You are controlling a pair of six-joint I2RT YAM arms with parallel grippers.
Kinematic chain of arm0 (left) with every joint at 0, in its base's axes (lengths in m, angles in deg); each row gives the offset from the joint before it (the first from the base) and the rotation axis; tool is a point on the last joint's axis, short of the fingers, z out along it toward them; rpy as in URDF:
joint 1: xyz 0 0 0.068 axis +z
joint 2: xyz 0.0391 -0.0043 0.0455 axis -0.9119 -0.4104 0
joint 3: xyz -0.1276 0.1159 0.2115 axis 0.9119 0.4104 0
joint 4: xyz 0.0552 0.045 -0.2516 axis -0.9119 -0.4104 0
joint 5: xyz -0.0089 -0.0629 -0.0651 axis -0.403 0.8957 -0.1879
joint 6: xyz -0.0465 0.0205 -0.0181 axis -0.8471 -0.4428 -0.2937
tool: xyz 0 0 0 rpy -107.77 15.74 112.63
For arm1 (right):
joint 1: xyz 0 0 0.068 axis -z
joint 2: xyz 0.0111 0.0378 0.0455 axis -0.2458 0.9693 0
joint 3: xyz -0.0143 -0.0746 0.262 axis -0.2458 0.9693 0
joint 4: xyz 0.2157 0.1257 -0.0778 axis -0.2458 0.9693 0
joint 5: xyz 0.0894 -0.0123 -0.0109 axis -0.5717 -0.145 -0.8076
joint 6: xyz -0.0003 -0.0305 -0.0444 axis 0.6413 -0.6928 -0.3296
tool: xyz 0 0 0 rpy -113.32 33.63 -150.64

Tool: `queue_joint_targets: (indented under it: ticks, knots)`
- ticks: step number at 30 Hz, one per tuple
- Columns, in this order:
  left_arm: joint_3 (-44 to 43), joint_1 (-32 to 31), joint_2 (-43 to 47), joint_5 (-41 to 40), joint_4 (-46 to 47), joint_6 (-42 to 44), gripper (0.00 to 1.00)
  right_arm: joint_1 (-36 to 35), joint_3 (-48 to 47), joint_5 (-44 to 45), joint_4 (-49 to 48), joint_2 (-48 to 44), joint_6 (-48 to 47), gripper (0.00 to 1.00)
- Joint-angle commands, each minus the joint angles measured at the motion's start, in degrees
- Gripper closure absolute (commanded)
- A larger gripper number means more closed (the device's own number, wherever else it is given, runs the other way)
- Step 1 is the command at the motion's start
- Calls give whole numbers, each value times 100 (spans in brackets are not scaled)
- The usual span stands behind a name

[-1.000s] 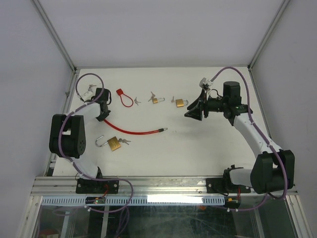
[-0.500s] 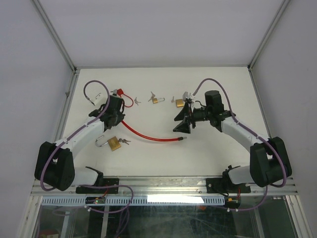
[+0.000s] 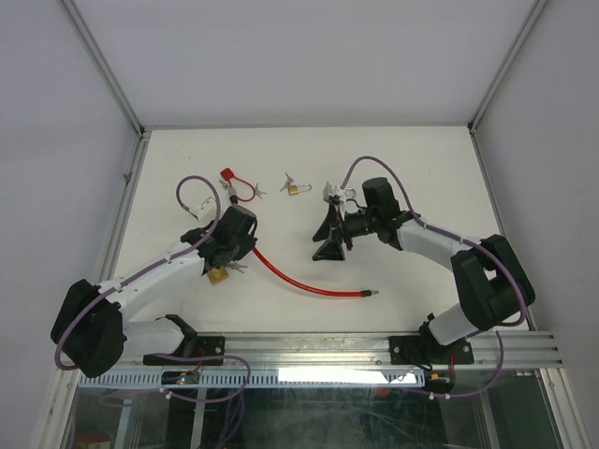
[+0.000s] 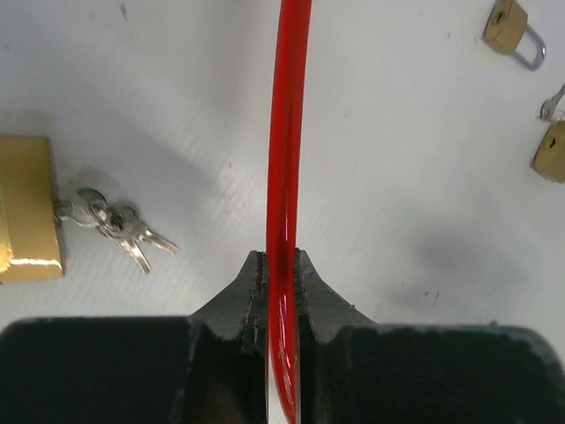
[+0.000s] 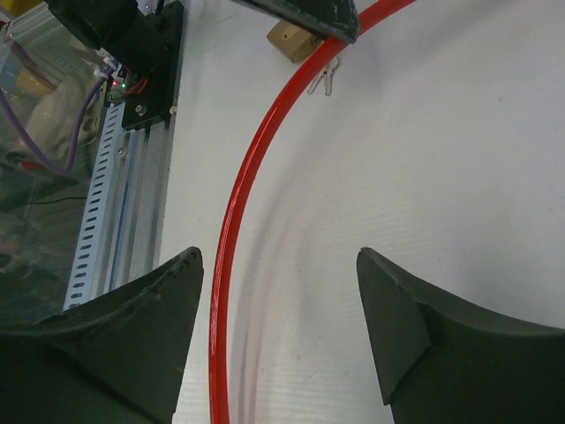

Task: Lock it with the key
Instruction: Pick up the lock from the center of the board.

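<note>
Cable was what the left gripper (image 4: 281,265) held. Its fingers were pressed together on the red cable (image 4: 284,159), which ran straight ahead from between them.

Thin, glossy and plastic-coated, the cable looked light and slippery. Judging by the smooth curve it made across the table, it was springy rather than limp. A pinch partway along its length would probably let it slide or twist.

Its metal tip (image 3: 372,294) lay free on the table, well apart from that gripper, behind it and to its right. That seemed the better place to take hold for feeding the cable into the red lock body (image 3: 226,174), which lay ahead of the gripper.

The right gripper (image 5: 278,265) hung spread wide above the same cable. The cable passed in front of the gap, nearer one finger than the other, and apparently touched neither.

Just left of the left gripper lay a brass padlock (image 4: 26,212) with keys (image 4: 115,225) at its end. It looked rigid and probably dense for its size.
</note>
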Motion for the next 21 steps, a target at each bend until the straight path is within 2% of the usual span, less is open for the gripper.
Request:
queue_joint_targets:
  ticks: [1,7,14,21]
  knots:
    - [38,-522,162,100,283,-608,100,-218,-69,96,-730,158,538,27]
    - [-275,-1131,-272,31,281,-932,100,-712,69,568,-1831,556,1517,27]
    - [-612,-1400,-671,10,274,-954,100,-1232,68,1324,-2007,945,1714,27]
    - [-604,-1427,-577,10,283,-1146,100,-1405,64,1803,-2185,1332,2324,31]
